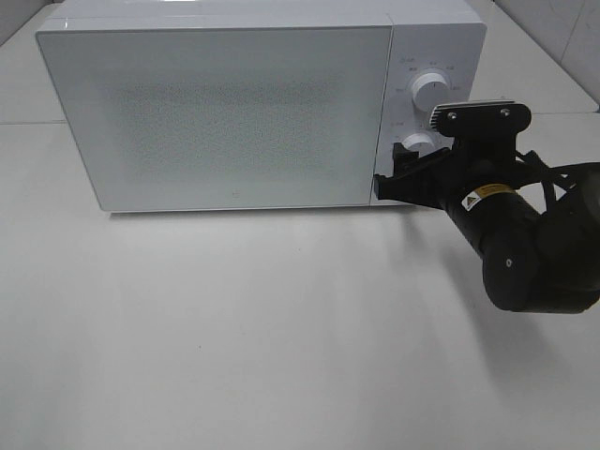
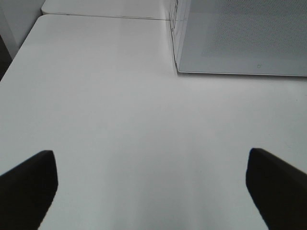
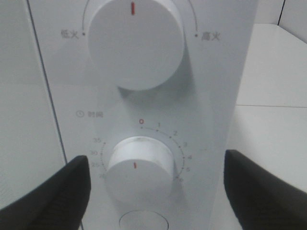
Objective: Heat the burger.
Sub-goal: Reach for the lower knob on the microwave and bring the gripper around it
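The burger is out of view. The white microwave point(image 1: 225, 103) stands at the back of the table with its door shut. At its control panel my right gripper point(image 1: 394, 173) is open. In the right wrist view this gripper point(image 3: 156, 165) has one dark finger point(image 3: 53, 191) on each side of the lower timer knob point(image 3: 140, 165), apart from it. The larger power knob point(image 3: 135, 45) sits above. My left gripper point(image 2: 151, 167) is open and empty over bare table, with the microwave's door corner point(image 2: 244, 38) ahead of it.
The white table point(image 1: 234, 328) stretches in front of the microwave. A tiled wall point(image 1: 562, 37) rises at the back right. The right arm's black body point(image 1: 525, 244) hangs over the table's right side. The left arm does not show in the exterior view.
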